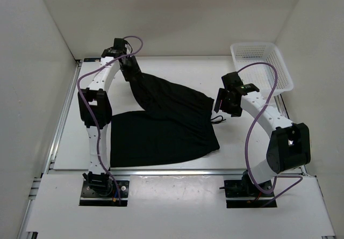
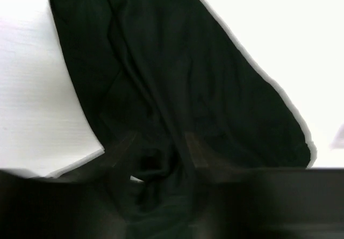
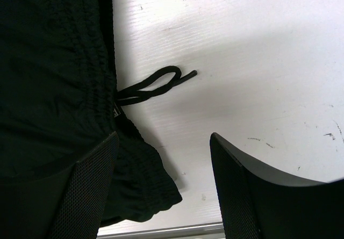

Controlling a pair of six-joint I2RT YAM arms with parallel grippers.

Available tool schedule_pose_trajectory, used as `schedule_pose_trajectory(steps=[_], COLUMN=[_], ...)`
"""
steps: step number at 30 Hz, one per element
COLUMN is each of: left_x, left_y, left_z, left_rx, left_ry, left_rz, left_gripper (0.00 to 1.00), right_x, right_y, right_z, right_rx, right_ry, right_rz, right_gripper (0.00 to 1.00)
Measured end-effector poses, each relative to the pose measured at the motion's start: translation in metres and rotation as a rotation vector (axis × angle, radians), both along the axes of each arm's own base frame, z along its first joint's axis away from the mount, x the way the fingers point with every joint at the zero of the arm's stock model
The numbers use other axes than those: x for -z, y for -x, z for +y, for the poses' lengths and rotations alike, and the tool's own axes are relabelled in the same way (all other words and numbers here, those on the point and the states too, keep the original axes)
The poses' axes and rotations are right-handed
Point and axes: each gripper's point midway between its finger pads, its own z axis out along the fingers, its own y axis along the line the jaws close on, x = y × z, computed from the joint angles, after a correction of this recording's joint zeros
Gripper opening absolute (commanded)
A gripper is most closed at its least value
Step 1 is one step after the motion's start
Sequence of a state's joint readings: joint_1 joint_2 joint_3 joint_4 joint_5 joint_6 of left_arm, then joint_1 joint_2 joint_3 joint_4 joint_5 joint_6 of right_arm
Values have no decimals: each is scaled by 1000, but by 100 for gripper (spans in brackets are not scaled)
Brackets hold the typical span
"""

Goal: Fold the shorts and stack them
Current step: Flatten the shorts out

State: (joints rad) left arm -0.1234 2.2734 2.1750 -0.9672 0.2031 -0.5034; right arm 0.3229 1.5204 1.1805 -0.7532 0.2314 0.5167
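The black shorts (image 1: pixel 166 123) lie on the white table, one leg flat at the front and the other pulled up toward the back left. My left gripper (image 1: pixel 130 72) is part open around the hem of that raised leg; in the left wrist view the dark cloth (image 2: pixel 177 88) bunches between the fingers and hangs away from them. My right gripper (image 1: pixel 219 103) is open and empty, hovering at the waistband's right edge. In the right wrist view the waistband (image 3: pixel 59 88) and its drawstring (image 3: pixel 156 84) lie beside the left finger (image 3: pixel 91 196).
A white mesh basket (image 1: pixel 262 66) stands at the back right corner of the table. White walls close in the left, back and right sides. The table's front metal edge (image 3: pixel 161 231) shows just below the waistband.
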Motion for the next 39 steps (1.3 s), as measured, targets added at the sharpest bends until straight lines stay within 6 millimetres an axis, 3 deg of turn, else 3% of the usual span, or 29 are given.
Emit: schedule_pose_trajectory(steps=[1, 2, 7, 9, 12, 15, 20, 25, 31, 33, 34, 37, 39], left_x=[6, 14, 66, 83, 94, 94, 96, 79, 15, 1, -3, -8, -4], left_y=[2, 5, 18, 25, 32, 34, 38, 45, 45, 50, 54, 64, 62], left_z=[-2, -4, -6, -5, -3, -1, 5, 18, 28, 33, 35, 39, 38], left_rx=[6, 11, 23, 23, 24, 27, 29, 2, -29, -47, -54, -56, -47], left_ry=[-1, -2, -16, -24, -32, -42, -75, -128, -138, -150, -153, -151, -143], left_rz=[13, 34, 156, 202, 238, 243, 258, 243, 112, 87, 82, 82, 85], left_gripper=[61, 69, 68, 62, 45, 12, 10, 10, 10, 10, 15, 68, 77], right_x=[0, 0, -2, -5, -9, -11, -12, -15, -16, -17, -17, -17, -18], right_y=[0, 0, 0, 0, 0, 0, 0, 1, 6, 6, 6, 6, 6], right_z=[0, 0, 0, 0, 0, 0, 0, -1, -2, -2, -2, -2, -2], right_rx=[0, 0, -1, 0, 0, 0, 4, 5, 5, 5, 5, 5, 5], right_ry=[0, 0, -2, -5, -9, -10, -13, -16, -17, -17, -17, -18, -19], right_rz=[0, -1, -5, -14, -28, -34, -38, -49, -50, -51, -51, -54, -55], right_gripper=[74, 74, 74, 74, 74, 74, 74, 74, 74, 74, 74, 74, 74])
